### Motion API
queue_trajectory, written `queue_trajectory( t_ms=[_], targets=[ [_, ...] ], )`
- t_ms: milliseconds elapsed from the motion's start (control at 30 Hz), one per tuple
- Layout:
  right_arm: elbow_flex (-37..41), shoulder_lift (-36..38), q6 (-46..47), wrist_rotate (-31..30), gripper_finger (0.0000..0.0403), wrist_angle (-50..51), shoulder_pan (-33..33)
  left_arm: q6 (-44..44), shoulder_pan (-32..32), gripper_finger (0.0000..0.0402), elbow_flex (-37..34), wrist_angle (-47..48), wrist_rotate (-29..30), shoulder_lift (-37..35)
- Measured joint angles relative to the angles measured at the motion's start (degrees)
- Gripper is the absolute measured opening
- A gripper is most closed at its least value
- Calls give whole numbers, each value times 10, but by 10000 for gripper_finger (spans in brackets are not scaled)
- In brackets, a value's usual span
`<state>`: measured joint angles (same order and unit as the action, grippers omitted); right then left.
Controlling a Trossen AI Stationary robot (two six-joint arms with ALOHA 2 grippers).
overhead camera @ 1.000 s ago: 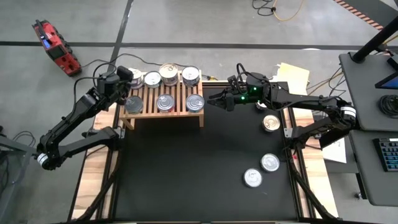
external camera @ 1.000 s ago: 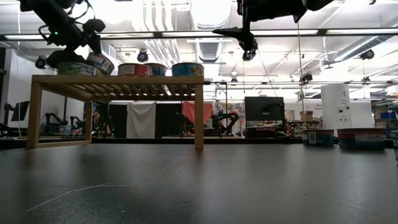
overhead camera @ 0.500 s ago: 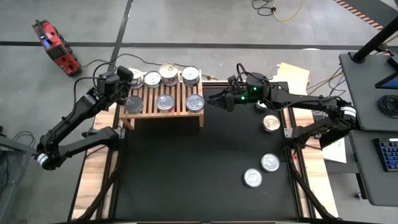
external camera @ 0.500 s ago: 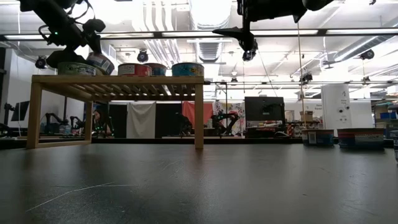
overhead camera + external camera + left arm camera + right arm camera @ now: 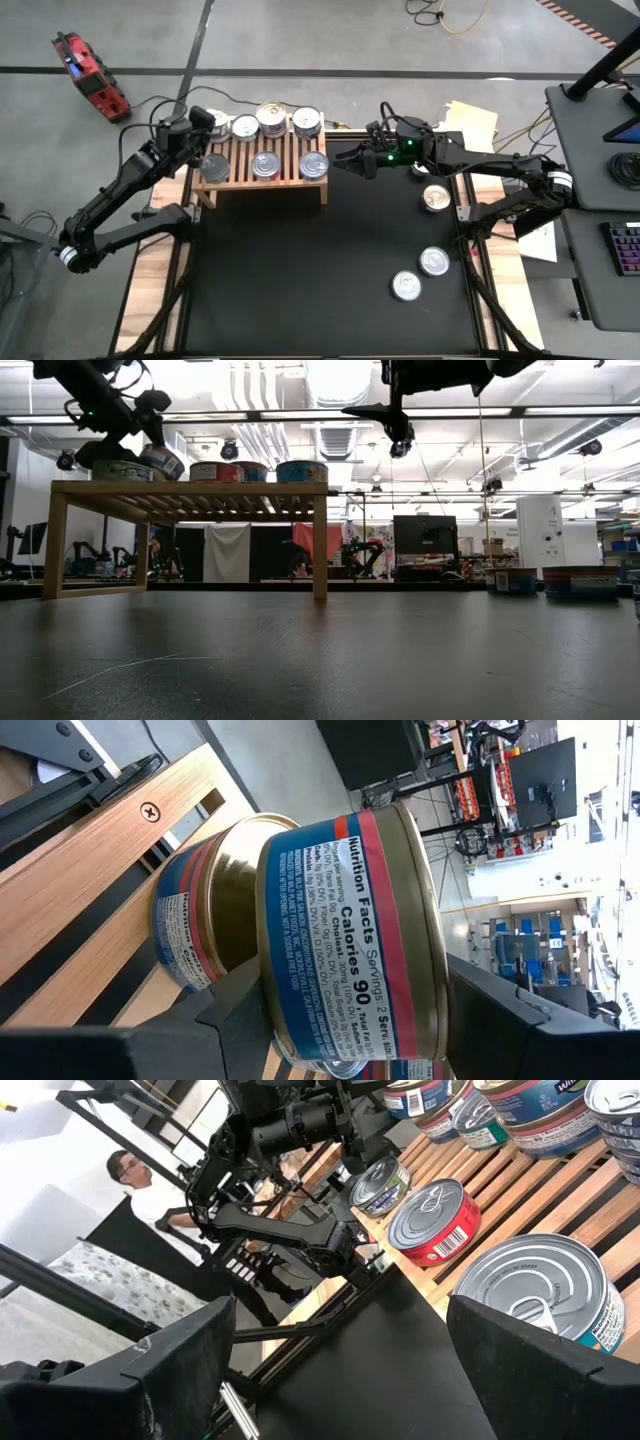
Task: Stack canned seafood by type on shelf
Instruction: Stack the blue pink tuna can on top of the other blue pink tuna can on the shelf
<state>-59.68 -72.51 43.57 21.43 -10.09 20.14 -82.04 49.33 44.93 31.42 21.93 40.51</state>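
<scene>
The light-wood shelf (image 5: 262, 158) stands at the table's far left. Several tins sit on its slats, among them a silver-lidded one (image 5: 314, 165) and a red-sided one (image 5: 432, 1220). My left gripper (image 5: 207, 155) is over the shelf's left end, shut on a blue-and-red labelled can (image 5: 350, 930). This can tilts against a like-labelled can (image 5: 195, 925) standing on the slats. My right gripper (image 5: 355, 165) hovers open, just right of the shelf and above the table. Four more tins (image 5: 435, 197) (image 5: 433, 262) (image 5: 406, 286) lie on the black mat at the right. My left gripper pinches the blue-and-red can by its side wall (image 5: 300, 1010), one finger (image 5: 235, 1015) on each side of the round body. The can is tilted (image 5: 162, 460), its gold end turned away from the neighbouring can (image 5: 120, 468). Whether its lower rim touches the slats, I cannot tell.
Bare black mat (image 5: 300, 270) spreads in front of the shelf. Wooden table edges run along both sides. Papers (image 5: 470, 122) lie beyond the far right corner. A person (image 5: 135, 1180) shows in the room behind. Another robot station stands in the background.
</scene>
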Motion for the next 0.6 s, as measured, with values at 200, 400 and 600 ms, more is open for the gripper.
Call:
queue_trajectory(
  t_ms=[200,400,600],
  targets=[
    [0,0,3,0,354,0,0,-9,0,222,0,0,-4,0],
    [0,0,3,0,354,0,0,-16,0,222,0,-1,-4,0],
    [0,0,3,0,354,0,0,-16,0,222,0,-2,-4,-1]
  ],
)
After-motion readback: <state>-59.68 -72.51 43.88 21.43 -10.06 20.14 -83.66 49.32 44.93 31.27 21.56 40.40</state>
